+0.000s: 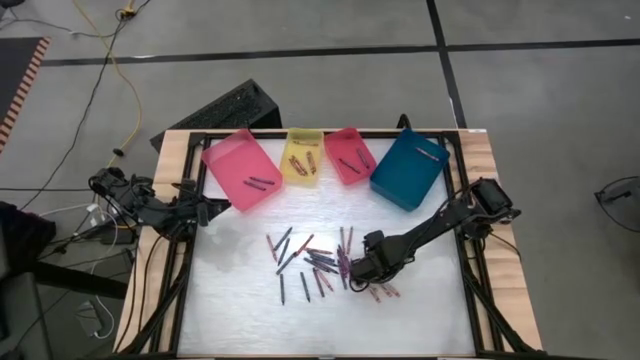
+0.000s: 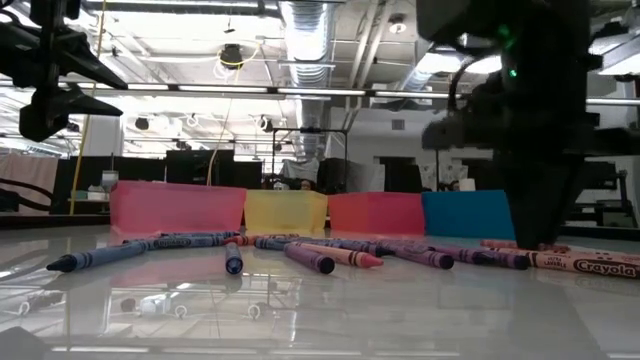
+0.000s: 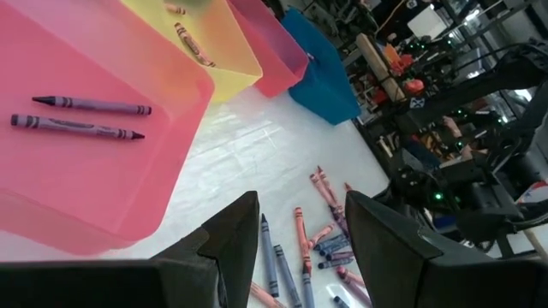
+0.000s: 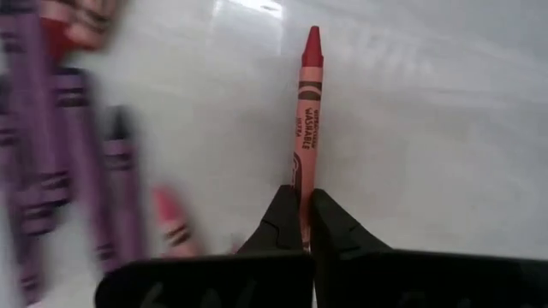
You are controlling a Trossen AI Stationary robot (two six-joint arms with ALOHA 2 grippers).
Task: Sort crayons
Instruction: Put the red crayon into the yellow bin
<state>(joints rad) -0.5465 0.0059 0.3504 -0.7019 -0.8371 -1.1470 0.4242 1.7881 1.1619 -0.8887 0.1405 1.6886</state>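
Red crayon pinched around its middle

Right tool (image 4: 304, 224) is clamped on a red crayon (image 4: 307, 111) lying on the desk (image 1: 240, 300); its long axis runs straight out from the fingers, tip pointing away. That arm reaches low from the right edge toward the crayons (image 1: 315, 262), apparently at the pile's right side. Left tool (image 3: 301, 235) hovers with jaws apart near the pink tray (image 1: 240, 170).

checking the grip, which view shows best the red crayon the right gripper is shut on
The right wrist view: the red crayon fills it, its middle pinched in the right gripper. The high view shows only that gripper over the pile; low and left wrist views don't show it clearly.
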